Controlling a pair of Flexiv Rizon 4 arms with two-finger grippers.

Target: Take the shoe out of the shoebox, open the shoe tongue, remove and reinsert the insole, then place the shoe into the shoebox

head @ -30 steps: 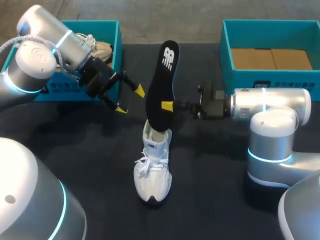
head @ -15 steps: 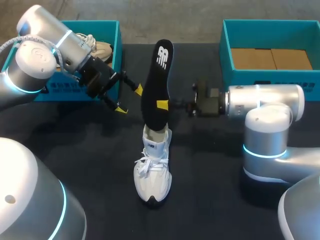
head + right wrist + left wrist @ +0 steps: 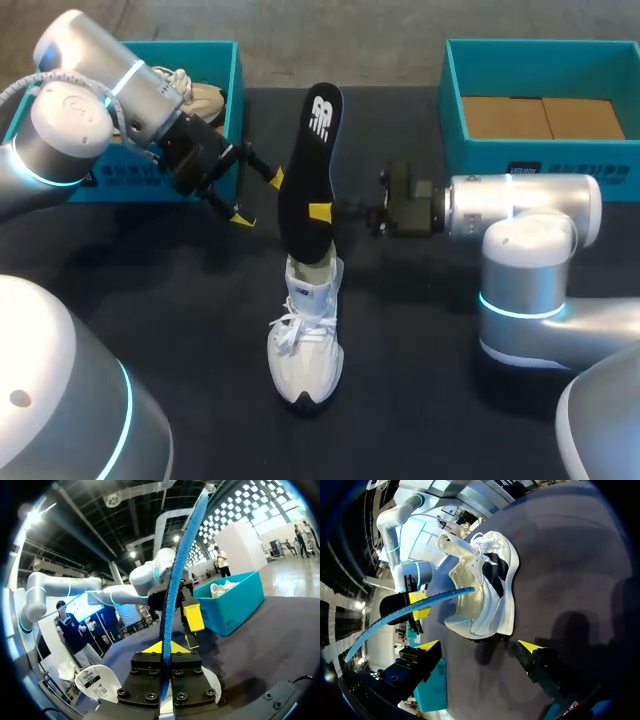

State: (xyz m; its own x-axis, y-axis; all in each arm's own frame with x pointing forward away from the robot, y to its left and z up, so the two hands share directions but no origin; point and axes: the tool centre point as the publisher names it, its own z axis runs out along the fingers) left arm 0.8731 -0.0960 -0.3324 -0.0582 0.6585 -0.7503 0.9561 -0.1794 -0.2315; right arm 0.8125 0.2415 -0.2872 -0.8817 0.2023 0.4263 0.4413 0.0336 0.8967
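**Insole carried left over the shoe**

Head view: the right end effector, clamped on the insole, has shifted toward the worktop's left edge. The insole's lower end meets the shoe mid-worktop.

Left wrist view: the left end effector gapes wide, empty, beside the shoe.

Right wrist view: the right end effector pinches the insole edge-on.

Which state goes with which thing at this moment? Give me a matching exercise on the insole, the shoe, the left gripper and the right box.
Things:
1. insole
2. shoe
3. left gripper
4. right box

States:
A. open, holding nothing
B. standing on its sole on the table
C. upright, clamped in the right gripper
D. brown cardboard inside

Pairs: 1-C, 2-B, 3-A, 4-D
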